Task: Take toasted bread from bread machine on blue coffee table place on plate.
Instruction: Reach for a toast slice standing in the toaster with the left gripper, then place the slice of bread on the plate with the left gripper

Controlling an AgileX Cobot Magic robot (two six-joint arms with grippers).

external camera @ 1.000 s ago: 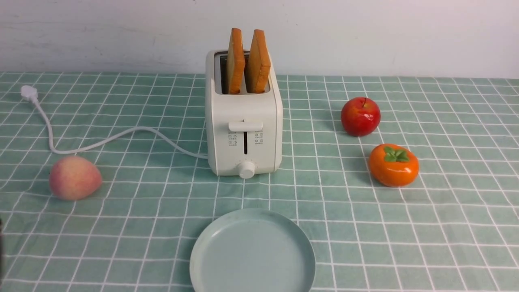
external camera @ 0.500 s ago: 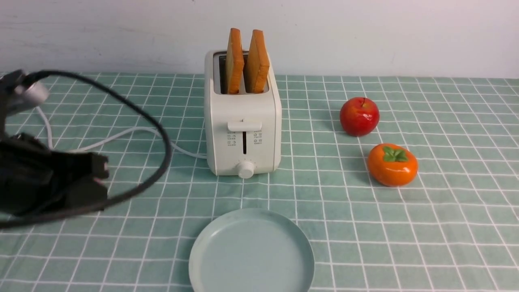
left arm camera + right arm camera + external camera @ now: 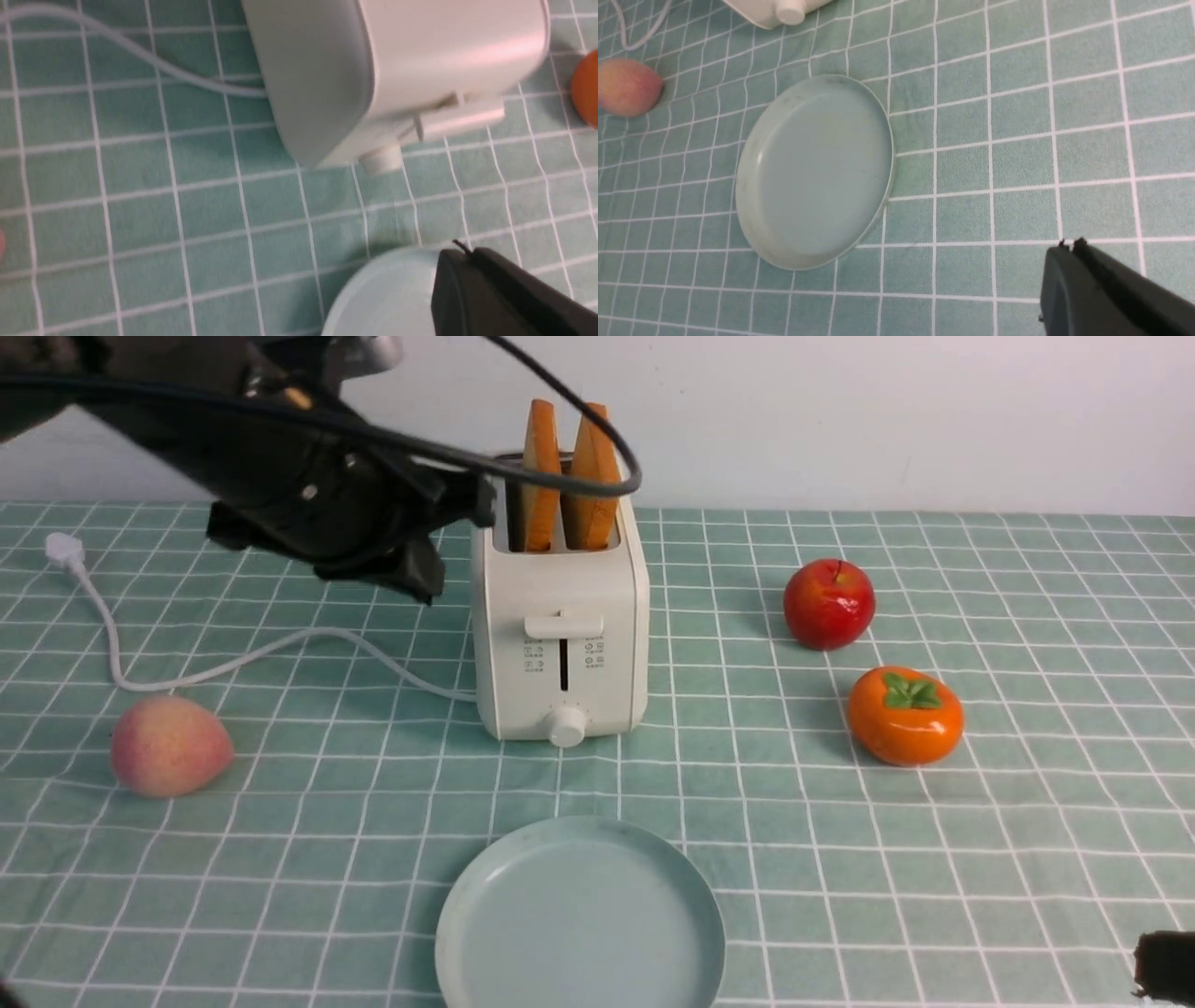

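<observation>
- Your left hand (image 3: pixel 462 254), its fingers pressed together, hangs in the air on the left side of the bread machine (image 3: pixel 560 616), about level with the machine's top in the front view.
- A black cable (image 3: pixel 523 462) from the left arm (image 3: pixel 308 495) loops across the front of the toasted bread, as you see it from the front.
- The toasted bread, two slices (image 3: pixel 541 476) (image 3: pixel 596 476), stands upright in the machine's two slots, one slice in each, crusts poking well above the top.
- The bread machine sits mid-worktop (image 3: pixel 1027 803), lever and knob facing you, with its white cord (image 3: pixel 233 658) trailing off to the left towards a plug (image 3: pixel 65 551) lying on the cloth.
- The plate (image 3: pixel 579 915) lies flat on the worktop in front of the machine, nearer to you and apart from it.
- Your right hand (image 3: pixel 1066 249), its fingers also together, shows only as a dark corner at the lower right of the front view; its wrist camera looks down on the checked cloth to the right of the plate.
- A peach (image 3: pixel 170 747) rests to the left of the machine, beside the cord.
- A red apple (image 3: pixel 829 604) and an orange persimmon (image 3: pixel 906 716) sit near each other to the right.
</observation>
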